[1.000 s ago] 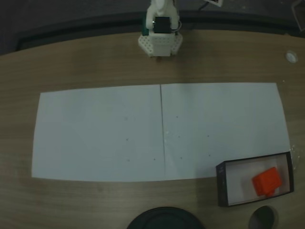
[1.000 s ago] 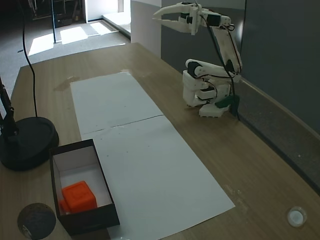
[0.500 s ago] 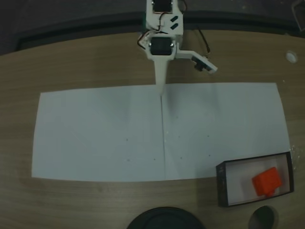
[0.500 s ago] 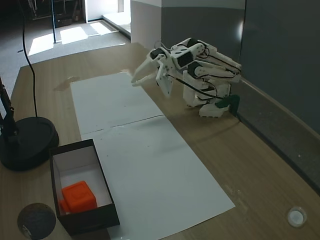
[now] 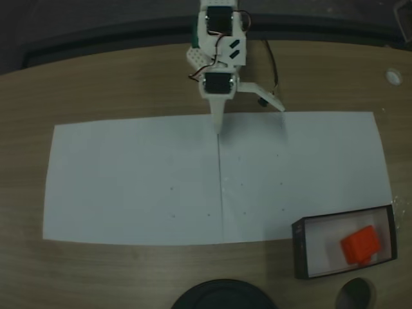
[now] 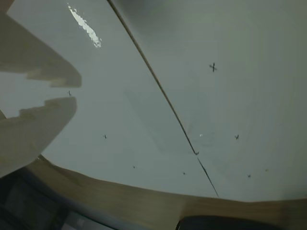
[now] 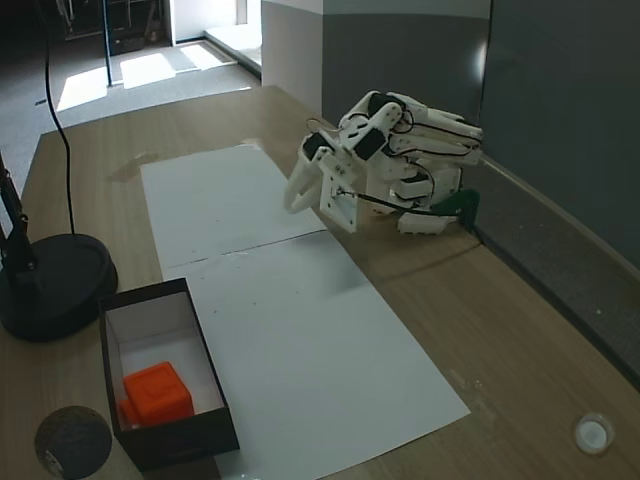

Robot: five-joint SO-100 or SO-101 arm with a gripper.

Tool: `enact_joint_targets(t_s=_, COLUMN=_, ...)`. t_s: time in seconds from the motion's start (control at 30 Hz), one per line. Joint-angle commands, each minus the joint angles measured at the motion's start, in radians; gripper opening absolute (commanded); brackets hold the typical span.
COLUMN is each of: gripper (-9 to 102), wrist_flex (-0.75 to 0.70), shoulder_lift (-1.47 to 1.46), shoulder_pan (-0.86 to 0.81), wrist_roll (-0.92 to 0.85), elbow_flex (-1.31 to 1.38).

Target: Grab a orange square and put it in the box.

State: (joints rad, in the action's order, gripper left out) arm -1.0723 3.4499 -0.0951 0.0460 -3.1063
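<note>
The orange square (image 5: 359, 244) lies inside the box (image 5: 299, 251), a shallow black-walled tray with a white inside, at the near right corner of the paper. In the side fixed view the orange square (image 7: 158, 392) rests toward the near end of the box (image 7: 180, 440). My gripper (image 5: 250, 118) is far from both, low over the far edge of the paper by the arm's base. It is open and holds nothing, with one jaw pointing along the paper seam and the other splayed to the right. The gripper (image 7: 318, 215) tilts downward. A pale finger (image 6: 43, 124) shows at the left of the wrist view.
Two white paper sheets (image 5: 135, 180) cover the middle of the wooden table. A black round lamp base (image 7: 55, 285) stands beside the box, and a dark round disc (image 7: 72, 440) lies at its near end. A small white cap (image 7: 592, 433) sits near the table's corner.
The arm swung down from its raised, folded pose to just above the paper's far edge, then moved slightly forward and lowered. The orange square stayed in the box.
</note>
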Motion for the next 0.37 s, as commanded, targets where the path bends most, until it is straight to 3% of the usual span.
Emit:
enact_joint_targets(t_s=0.0, gripper=0, wrist_flex=-0.112, shoulder_lift=0.025, shoulder_pan=0.0, wrist_roll=-0.002, elbow_flex=0.078)
enact_joint_targets(t_s=0.1, gripper=0, wrist_flex=-0.207, shoulder_lift=0.025, shoulder_pan=-0.003, wrist_roll=0.005, elbow_flex=0.101)
enact_joint_targets(t_s=0.33, gripper=0, wrist_flex=-0.21, shoulder_lift=0.025, shoulder_pan=-0.008, wrist_roll=0.005, elbow_flex=0.103)
